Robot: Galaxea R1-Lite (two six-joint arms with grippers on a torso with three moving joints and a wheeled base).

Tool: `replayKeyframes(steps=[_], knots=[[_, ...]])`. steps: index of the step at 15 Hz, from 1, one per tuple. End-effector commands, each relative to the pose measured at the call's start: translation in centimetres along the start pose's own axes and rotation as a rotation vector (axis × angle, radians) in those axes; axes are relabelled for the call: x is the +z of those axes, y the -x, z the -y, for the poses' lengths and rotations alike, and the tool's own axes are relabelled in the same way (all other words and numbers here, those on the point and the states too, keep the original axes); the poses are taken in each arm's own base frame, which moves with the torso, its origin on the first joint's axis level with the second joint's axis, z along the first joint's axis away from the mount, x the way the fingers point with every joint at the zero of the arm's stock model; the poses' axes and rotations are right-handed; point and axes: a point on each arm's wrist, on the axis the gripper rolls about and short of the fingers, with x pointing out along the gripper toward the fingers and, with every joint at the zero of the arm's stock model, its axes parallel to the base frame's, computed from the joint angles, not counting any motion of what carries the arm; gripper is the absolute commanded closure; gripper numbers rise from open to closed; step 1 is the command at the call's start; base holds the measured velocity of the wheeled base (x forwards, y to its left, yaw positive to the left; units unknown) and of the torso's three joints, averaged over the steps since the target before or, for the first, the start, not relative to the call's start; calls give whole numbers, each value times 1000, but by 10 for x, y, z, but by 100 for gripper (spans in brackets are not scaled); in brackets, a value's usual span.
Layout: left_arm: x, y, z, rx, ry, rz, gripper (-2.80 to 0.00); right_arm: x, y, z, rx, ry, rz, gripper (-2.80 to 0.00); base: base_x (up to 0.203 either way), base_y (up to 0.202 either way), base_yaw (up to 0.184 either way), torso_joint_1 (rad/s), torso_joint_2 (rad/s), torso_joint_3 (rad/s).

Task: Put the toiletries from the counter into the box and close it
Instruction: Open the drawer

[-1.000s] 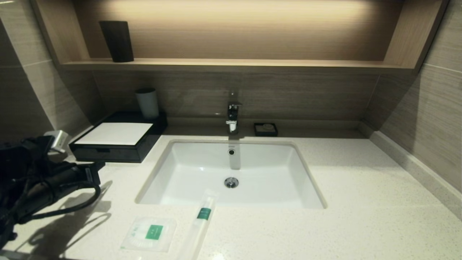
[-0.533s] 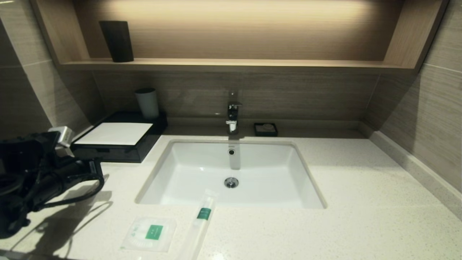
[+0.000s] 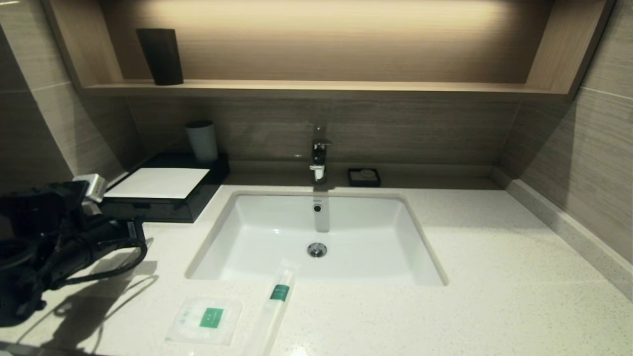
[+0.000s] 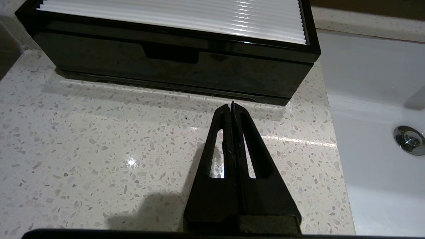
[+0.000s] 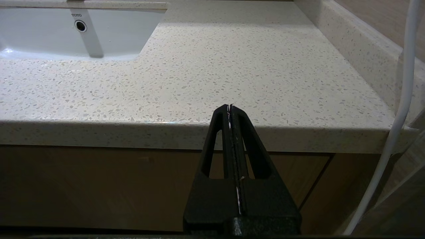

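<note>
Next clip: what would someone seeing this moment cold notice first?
Probably the white basin sunk mid-counter, then the two green-labelled packets near the front edge: the flat square packet and, beside it, the long slim packet reaching the basin's rim. At left, the left gripper, jaws shut, points at the closed black box.

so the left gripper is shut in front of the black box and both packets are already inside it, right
Not quite. The left gripper is shut in front of the black box, but the head view shows both packets still on the counter near the basin's front edge: the flat square packet and the long slim packet.
</note>
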Motion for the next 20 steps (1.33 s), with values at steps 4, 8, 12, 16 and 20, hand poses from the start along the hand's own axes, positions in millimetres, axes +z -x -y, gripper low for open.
replayKeyframes(steps=[4,8,12,16,20], knots=[[7,3,4,14,-28,59,0,0,0,0,1,0,0,0,0,0,0,0,0,0],[10,1,8,31,-89,72,0,0,0,0,0,1,1,0,0,0,0,0,0,0],[2,-1,8,30,-84,36,0,0,0,0,0,1,1,0,0,0,0,0,0,0],[-7,-15,5,32,-80,4,0,0,0,0,0,0,0,0,0,0,0,0,0,0],[-11,-29,0,40,-72,-13,0,0,0,0,0,0,0,0,0,0,0,0,0,0]])
